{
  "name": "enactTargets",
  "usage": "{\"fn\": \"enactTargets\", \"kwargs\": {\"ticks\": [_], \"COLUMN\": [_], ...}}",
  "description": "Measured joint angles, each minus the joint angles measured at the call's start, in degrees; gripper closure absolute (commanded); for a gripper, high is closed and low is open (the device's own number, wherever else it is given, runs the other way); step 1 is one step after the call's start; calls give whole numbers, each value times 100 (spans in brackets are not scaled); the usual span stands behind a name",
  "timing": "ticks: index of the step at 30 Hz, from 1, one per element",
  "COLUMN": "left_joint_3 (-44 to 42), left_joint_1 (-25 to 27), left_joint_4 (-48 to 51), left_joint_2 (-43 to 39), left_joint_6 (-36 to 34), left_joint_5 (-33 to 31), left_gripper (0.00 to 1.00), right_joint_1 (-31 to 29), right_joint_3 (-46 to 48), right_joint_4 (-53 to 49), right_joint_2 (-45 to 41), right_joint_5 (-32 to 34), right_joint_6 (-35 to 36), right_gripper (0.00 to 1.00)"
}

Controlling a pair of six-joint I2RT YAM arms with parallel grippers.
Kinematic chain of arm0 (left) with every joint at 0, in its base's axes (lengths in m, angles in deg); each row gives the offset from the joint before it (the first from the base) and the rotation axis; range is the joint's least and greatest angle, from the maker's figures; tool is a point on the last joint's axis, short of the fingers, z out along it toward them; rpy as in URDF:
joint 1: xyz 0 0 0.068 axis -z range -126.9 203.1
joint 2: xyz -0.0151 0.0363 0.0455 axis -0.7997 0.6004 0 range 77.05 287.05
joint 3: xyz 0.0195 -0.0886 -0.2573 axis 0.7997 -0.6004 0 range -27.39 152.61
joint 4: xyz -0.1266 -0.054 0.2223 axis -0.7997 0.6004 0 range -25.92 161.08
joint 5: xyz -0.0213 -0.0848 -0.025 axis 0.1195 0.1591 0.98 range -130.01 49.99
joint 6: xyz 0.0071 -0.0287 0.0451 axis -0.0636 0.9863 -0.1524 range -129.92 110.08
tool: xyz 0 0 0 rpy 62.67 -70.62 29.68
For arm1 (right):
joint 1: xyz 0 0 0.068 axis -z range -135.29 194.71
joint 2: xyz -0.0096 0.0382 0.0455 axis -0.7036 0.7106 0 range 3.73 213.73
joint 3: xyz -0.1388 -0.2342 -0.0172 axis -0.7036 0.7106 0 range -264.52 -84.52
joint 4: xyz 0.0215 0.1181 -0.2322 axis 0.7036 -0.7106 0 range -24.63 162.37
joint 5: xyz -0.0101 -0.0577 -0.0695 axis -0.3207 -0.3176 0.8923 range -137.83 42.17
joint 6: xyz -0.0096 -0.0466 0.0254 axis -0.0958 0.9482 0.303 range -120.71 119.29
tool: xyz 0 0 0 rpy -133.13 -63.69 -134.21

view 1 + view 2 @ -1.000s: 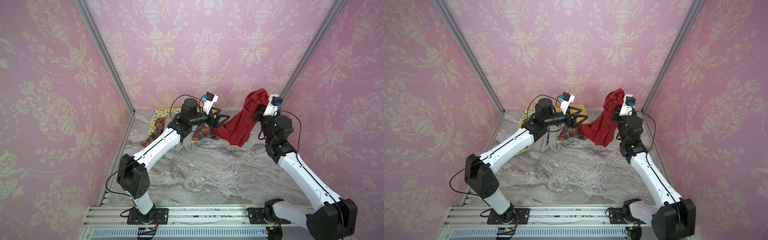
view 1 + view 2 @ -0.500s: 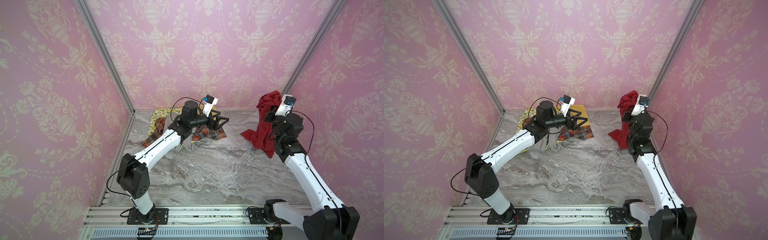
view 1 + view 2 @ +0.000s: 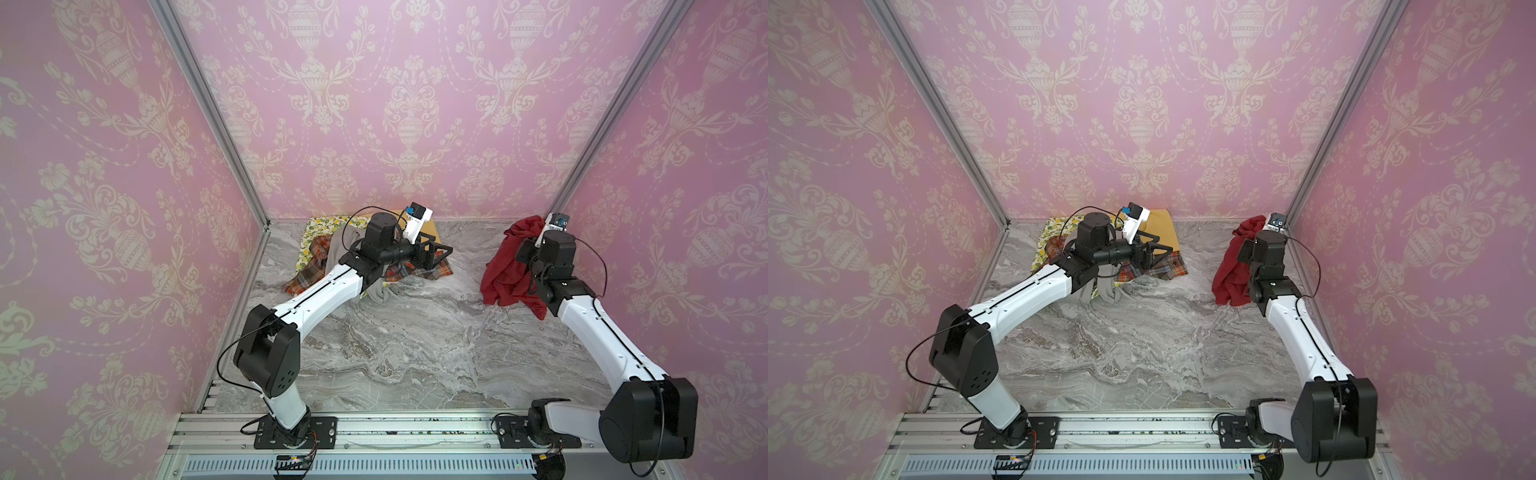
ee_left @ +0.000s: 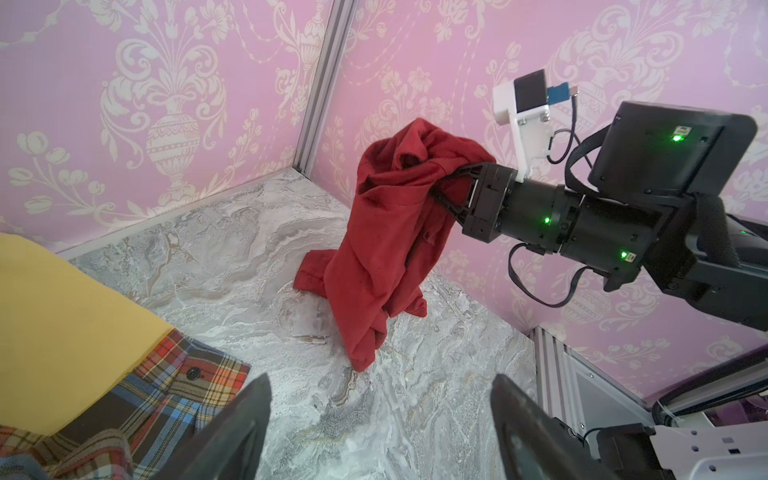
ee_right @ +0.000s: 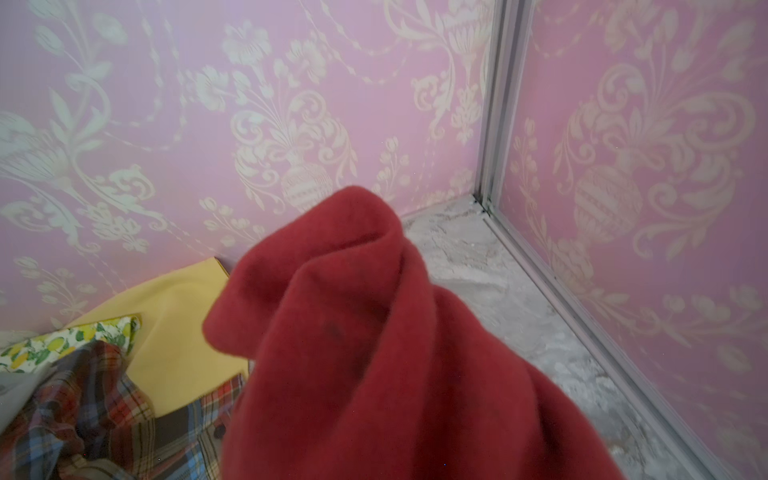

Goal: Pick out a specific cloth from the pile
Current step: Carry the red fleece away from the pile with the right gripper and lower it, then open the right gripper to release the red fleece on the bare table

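My right gripper [image 4: 451, 185] is clamped on the cloth [image 4: 386, 232]. Its fingers are buried in a bunched fold near the top of the dark red fabric. From that grip the cloth hangs in long folds, and its lower end touches the marble table [image 3: 415, 340]. In both top views the cloth [image 3: 505, 270] is well apart from the pile [image 3: 320, 257], off to the pile's right, with bare marble between them.

My left gripper [image 3: 441, 249] hovers above the pile's right edge, pointing away from it toward the cloth. Its jaws stand wide apart and hold nothing. In the left wrist view the two dark fingers [image 4: 245, 419] frame bare table.

The pile is made of four pieces:
- The plaid cloth [image 4: 166, 399] lies on the side nearest the red cloth.
- The yellow cloth [image 4: 62, 324] lies flat, touching the plaid cloth, toward the back wall.
- The lemon-print cloth [image 3: 313, 232] is at the pile's far left.
- The grey garment [image 3: 376, 291] trails out of the pile's front, under my left arm.

The lower middle of my right wrist view is filled by the red fabric [image 5: 374, 353], with the pile off to one side of it.
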Motion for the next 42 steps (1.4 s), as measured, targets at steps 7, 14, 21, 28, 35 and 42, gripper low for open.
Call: {"fn": "enactTargets", "kwargs": {"ticks": [7,14,21,28,35,42], "left_joint_3": [-326,-577,-868,-885,-885,-883], "left_joint_1": [-146,-221,-343,-444,-584,-717], "left_joint_4": [-350,-452,-544,-625,-713,-704], "left_joint_2": [17,-7,-83,-83,-81,-26], "left_joint_6": [267,328,420,498,525,542], "left_joint_5": [-39,-234,-433,-570,-667,-739], "left_gripper": [16,16,17,17,16,16], "right_joint_1": [111,308,444,680,933,1161], "right_joint_3": [17,-273,-767,-1502,-2612,-3904], "right_joint_4": [-1137,-1665,-1875,-2085,-2350,-2658], "right_joint_2": [1123,2249,2859,3383,4164,5012], "right_joint_5": [-188,-774,-1196,-1438,-1543,-1650], "right_joint_6": [-570,-758,-809,-702,-684,-682], "right_gripper": [100,79,54,46,45,42]}}
